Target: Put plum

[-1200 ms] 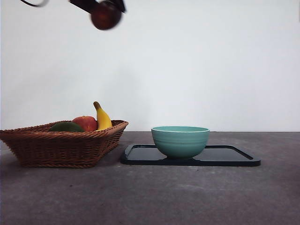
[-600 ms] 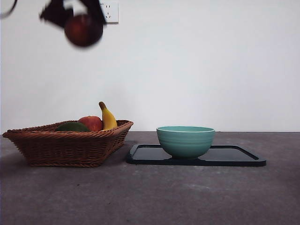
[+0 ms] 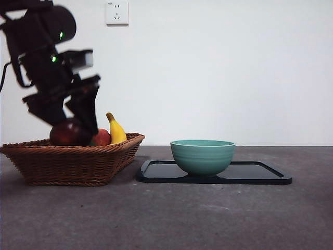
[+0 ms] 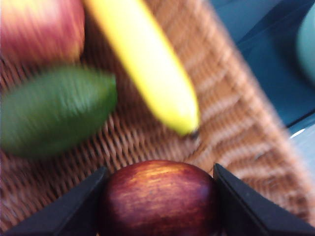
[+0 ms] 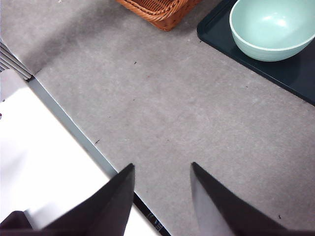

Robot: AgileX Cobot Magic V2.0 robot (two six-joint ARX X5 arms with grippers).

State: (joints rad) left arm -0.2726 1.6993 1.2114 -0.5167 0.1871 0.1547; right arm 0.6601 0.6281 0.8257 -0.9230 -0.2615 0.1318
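Note:
The plum (image 4: 160, 196), glossy dark maroon, sits between the jaws of my left gripper (image 4: 160, 201), which is shut on it. In the front view the left gripper (image 3: 70, 127) holds the plum (image 3: 67, 134) at the rim of the wicker basket (image 3: 73, 164), just above its inside. The basket (image 4: 231, 123) holds a red apple (image 4: 42, 27), a green fruit (image 4: 54, 110) and a banana (image 4: 147, 64). My right gripper (image 5: 161, 184) is open and empty above bare table.
A teal bowl (image 3: 202, 156) stands on a black tray (image 3: 260, 174) to the right of the basket; both show in the right wrist view, bowl (image 5: 273, 27) and tray (image 5: 295, 78). A white board (image 5: 44, 162) lies at the table edge.
The left arm has come down from high above with the plum, from the top of the view to the basket's rim. The fruit in the basket, the bowl and the tray stay put.

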